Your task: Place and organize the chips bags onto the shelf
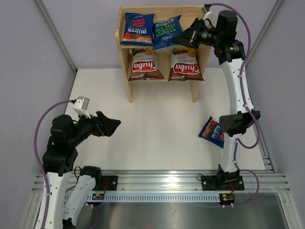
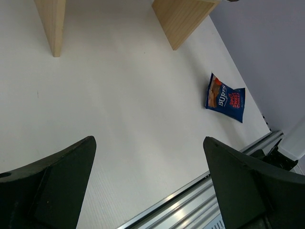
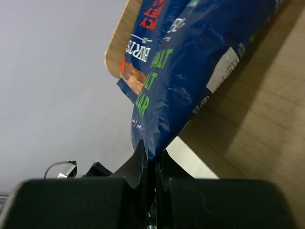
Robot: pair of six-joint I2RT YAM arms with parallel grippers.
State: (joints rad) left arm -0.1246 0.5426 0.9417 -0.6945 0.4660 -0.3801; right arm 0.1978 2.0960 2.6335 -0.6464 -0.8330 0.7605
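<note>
Our right gripper (image 1: 182, 39) is pinched tight on an edge of the salt-and-vinegar Burts bag (image 1: 165, 28) — the bag seems to lie on the top tier of the shelf (image 1: 202, 10). Our left gripper (image 1: 114, 126) hovers spread wide, empty. Another Burts bag (image 1: 211, 132) lies on the table (image 1: 157, 124) — near its right edge.

White table (image 1: 157, 129) bearing two things: a wooden shelf (image 1: 130, 90), upright on its side panels at the far edge, and one blue Burts bag (image 1: 211, 132), lying flat, well apart from the shelf, nearward of its right panel.
</note>
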